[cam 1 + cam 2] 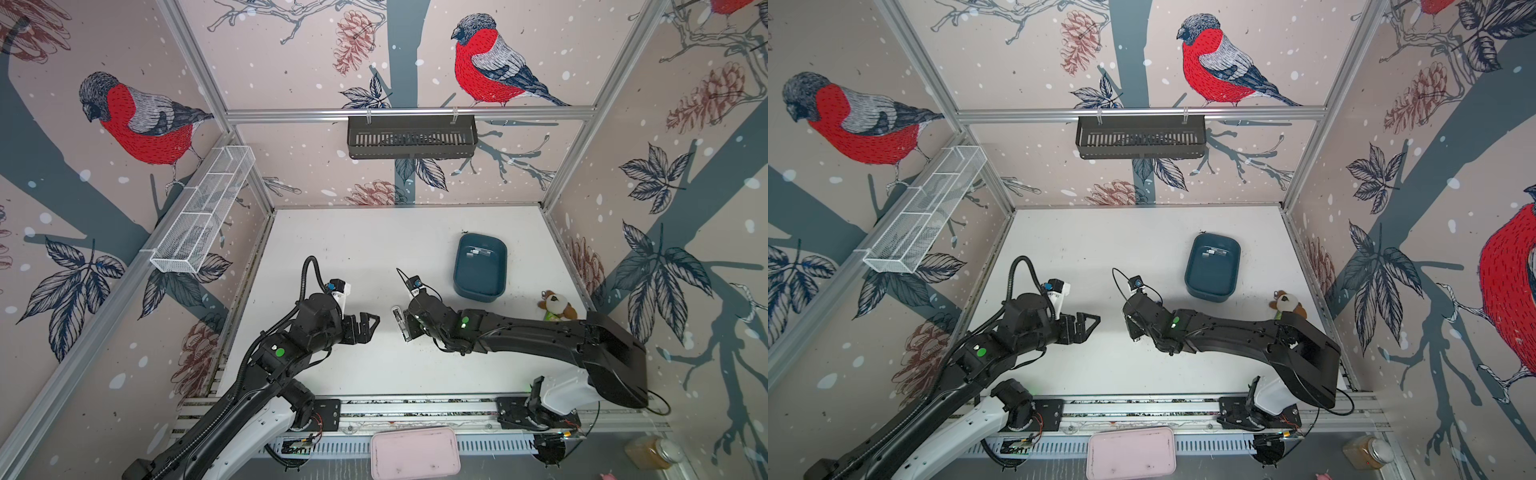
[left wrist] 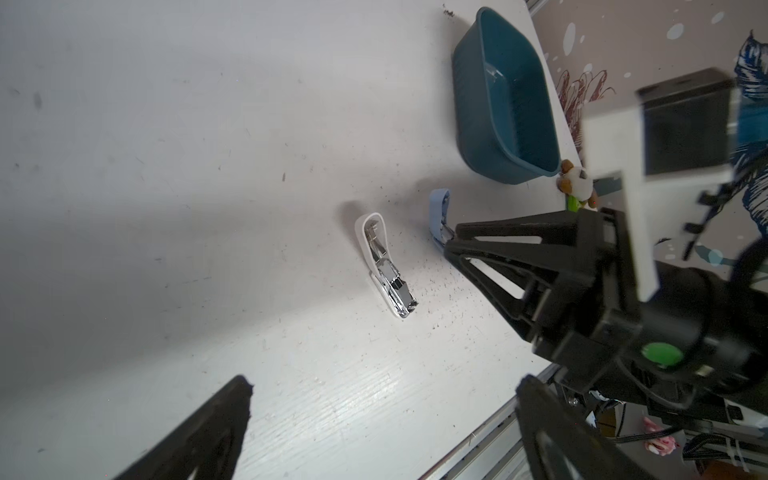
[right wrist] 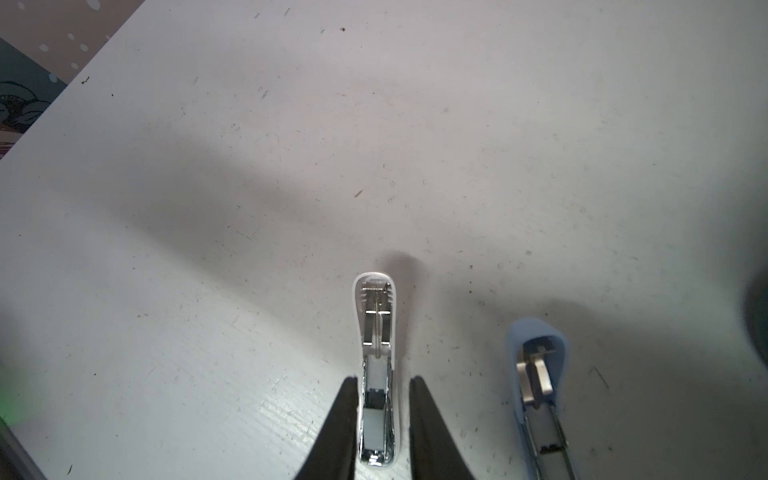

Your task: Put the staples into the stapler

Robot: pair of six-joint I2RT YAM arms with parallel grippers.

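- At 6 o'clock, nearest the viewer, is one pink box point(image 1: 415, 453). One jar point(image 1: 650, 455) stands at about 5 o'clock. Both are off the tabletop point(image 1: 353, 249).
- The left gripper point(image 1: 370, 326) hovers at mid-tabletop, pointing towards 3 o'clock. Its fingers point(image 2: 224, 415) are spread as wide as they go and hold nothing.
- The right gripper point(image 3: 384, 380) faces it, pointing towards 9 o'clock. Its fingers point(image 3: 424, 415) are a narrow gap apart. In its wrist view they line up on either side of the white stapler point(image 3: 376, 324). The left wrist view shows that stapler lying free, so I judge the gripper to be poised above it, empty.
- There are two staplers. The white one lies at the centre and a pale blue stapler point(image 3: 536, 374) lies just beside it. Both are hinged open with their channels exposed.
- One blue tub point(image 1: 478, 296) sits at about 1 o'clock from the white stapler. The staples point(image 1: 478, 252) lie on its floor and are too small to count.
- One plush toy point(image 1: 557, 305) sits at the 3 o'clock edge.
- There are two wall baskets: a white mesh basket point(image 1: 203, 212) at 10 o'clock and a black basket point(image 1: 411, 139) at 12.
- Progress: the staplers are open. Something grey sits in the white stapler's channel, and I cannot tell whether it is staples. What is probably left is to fetch a strip, seat it and close the stapler.
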